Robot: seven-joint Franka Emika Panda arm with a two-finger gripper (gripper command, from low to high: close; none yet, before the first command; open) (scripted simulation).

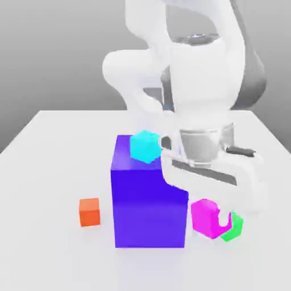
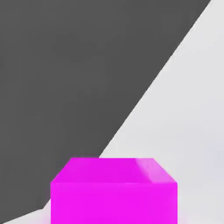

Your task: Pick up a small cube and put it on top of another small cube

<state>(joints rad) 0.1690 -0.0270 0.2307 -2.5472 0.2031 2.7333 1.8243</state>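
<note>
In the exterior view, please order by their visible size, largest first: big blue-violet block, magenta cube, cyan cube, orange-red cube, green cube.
1. Big blue-violet block
2. Small magenta cube and small cyan cube: too alike to rank
3. Small orange-red cube
4. Small green cube, partly hidden

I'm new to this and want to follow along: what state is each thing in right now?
Two-finger gripper: shut on the magenta cube.
Small magenta-pink cube: gripped.
Small bright green cube: partly hidden behind the magenta one.
Small cyan cube: on top of the big blue-violet block.
Small orange-red cube: on the table.
Big blue-violet block: standing.
</note>
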